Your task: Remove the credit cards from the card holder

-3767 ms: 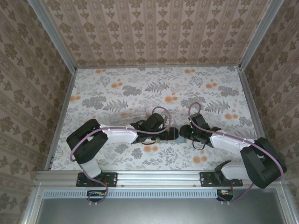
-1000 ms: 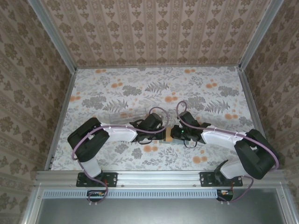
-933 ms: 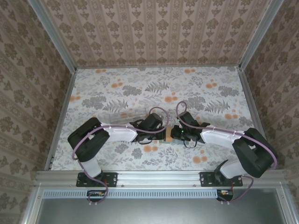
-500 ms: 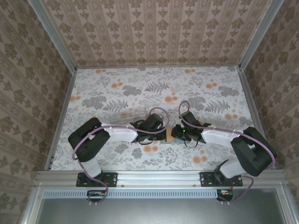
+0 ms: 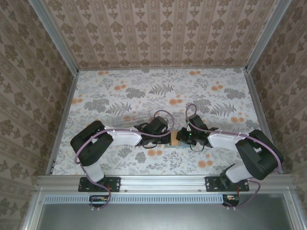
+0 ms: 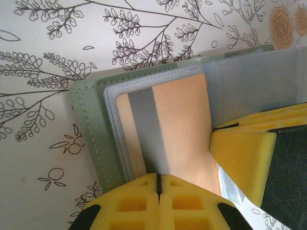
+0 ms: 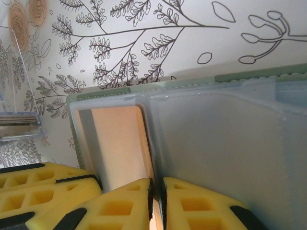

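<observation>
Grey-green card holder (image 6: 88, 139): lying open on the floral table cover (image 5: 144, 91), towards the front edge, between the two arms. Its clear pockets (image 7: 216, 143) face up.

Tan-orange card (image 6: 184, 115), with a grey stripe: sits in the pocket on the left arm's side, its long edge against the holder's outer seam. A second card cannot be made out.

Left gripper (image 6: 158, 178): jaws pressed flat together, tips set at the card's near edge. Whether they pin it or merely touch cannot be told.

Right gripper (image 7: 156, 189): jaws drawn to a thin seam at the card's inner edge, by the holder's fold. Whether card or pocket film is nipped cannot be told.

Clear plastic case (image 5: 128, 118): on the cover behind the left arm, apart from the holder.

Change over nearly four seconds: the right gripper, then standing off to the right, has come leftward to about a card's width from the left one. The tan card, then unseen from above, now shows between them. Over the last second both arms have hardly shifted.
</observation>
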Robot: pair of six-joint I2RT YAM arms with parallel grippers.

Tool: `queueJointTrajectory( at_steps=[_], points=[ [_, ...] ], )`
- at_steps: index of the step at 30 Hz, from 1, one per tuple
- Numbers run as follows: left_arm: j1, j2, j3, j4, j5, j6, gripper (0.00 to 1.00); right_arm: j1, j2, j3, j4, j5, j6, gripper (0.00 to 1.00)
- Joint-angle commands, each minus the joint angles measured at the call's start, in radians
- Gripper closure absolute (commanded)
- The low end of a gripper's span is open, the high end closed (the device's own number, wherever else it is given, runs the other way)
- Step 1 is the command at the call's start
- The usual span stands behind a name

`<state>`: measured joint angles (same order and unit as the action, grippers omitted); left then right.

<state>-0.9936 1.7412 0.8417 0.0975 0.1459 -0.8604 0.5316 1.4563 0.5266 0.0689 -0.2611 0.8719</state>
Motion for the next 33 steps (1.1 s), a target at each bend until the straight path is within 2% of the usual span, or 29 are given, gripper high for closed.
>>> queueJointTrajectory(
  at_steps=[1, 8, 12, 15, 30, 33],
  points=[
    [-0.008, 0.036, 0.014, -0.039, 0.010, -0.004, 0.95, 0.000, 0.029, -0.019, 0.036, -0.053, 0.018, 0.83],
    [-0.007, 0.041, 0.017, -0.041, 0.015, -0.003, 0.96, -0.002, 0.019, -0.026, 0.047, -0.072, 0.017, 0.86],
    [-0.007, 0.043, 0.019, -0.042, 0.017, -0.003, 0.96, -0.008, 0.010, -0.032, 0.051, -0.080, 0.021, 0.91],
    [-0.008, 0.042, 0.019, -0.043, 0.017, -0.003, 0.96, -0.015, 0.003, -0.036, 0.051, -0.089, 0.019, 1.00],
    [0.005, -0.044, 0.004, -0.092, -0.016, 0.012, 0.96, -0.076, -0.100, -0.071, 0.008, -0.093, -0.003, 1.00],
    [0.006, -0.075, 0.004, -0.110, -0.030, 0.023, 0.93, -0.078, -0.101, -0.069, 0.005, -0.093, -0.006, 1.00]
  ],
)
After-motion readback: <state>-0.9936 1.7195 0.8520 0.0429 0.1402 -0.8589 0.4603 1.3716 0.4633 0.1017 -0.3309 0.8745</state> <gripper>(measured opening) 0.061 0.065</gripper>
